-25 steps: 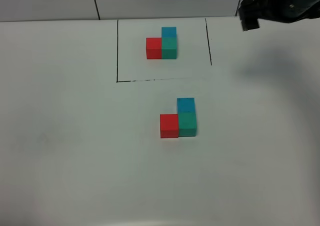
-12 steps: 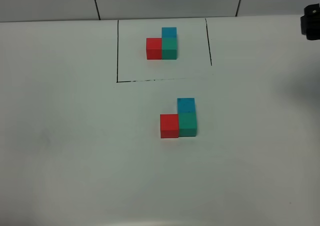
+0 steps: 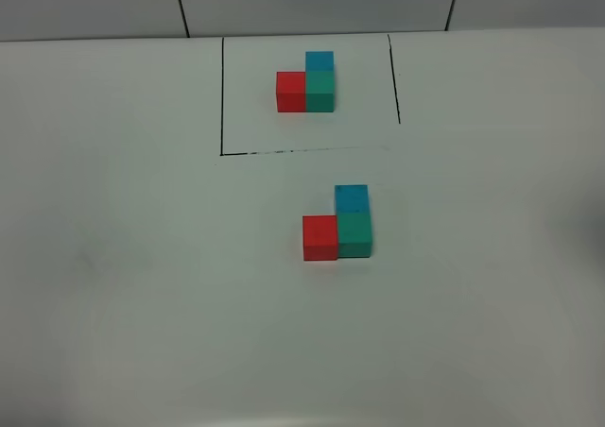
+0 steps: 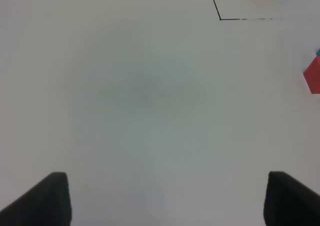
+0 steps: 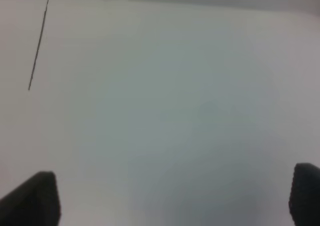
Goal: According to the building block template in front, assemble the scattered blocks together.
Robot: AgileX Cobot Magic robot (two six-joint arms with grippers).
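The template (image 3: 308, 85) is a red, teal-green and blue L of cubes inside a black drawn outline at the back of the table. Below it, outside the outline, the red cube (image 3: 320, 237), the teal-green cube (image 3: 355, 234) and the blue cube (image 3: 352, 198) stand joined in the same L. Neither gripper shows in the high view. My left gripper (image 4: 165, 198) is open and empty over bare table; the red cube (image 4: 313, 75) shows at that view's edge. My right gripper (image 5: 172, 198) is open and empty over bare table.
The white table (image 3: 142, 276) spreads all around the cubes. A grey tiled wall (image 3: 312, 2) runs along the back edge. The black outline's corner (image 4: 220, 19) shows in the left wrist view, one outline side (image 5: 39, 43) in the right wrist view.
My right arm has drawn back out of the high view at the upper right. The cubes have not moved.
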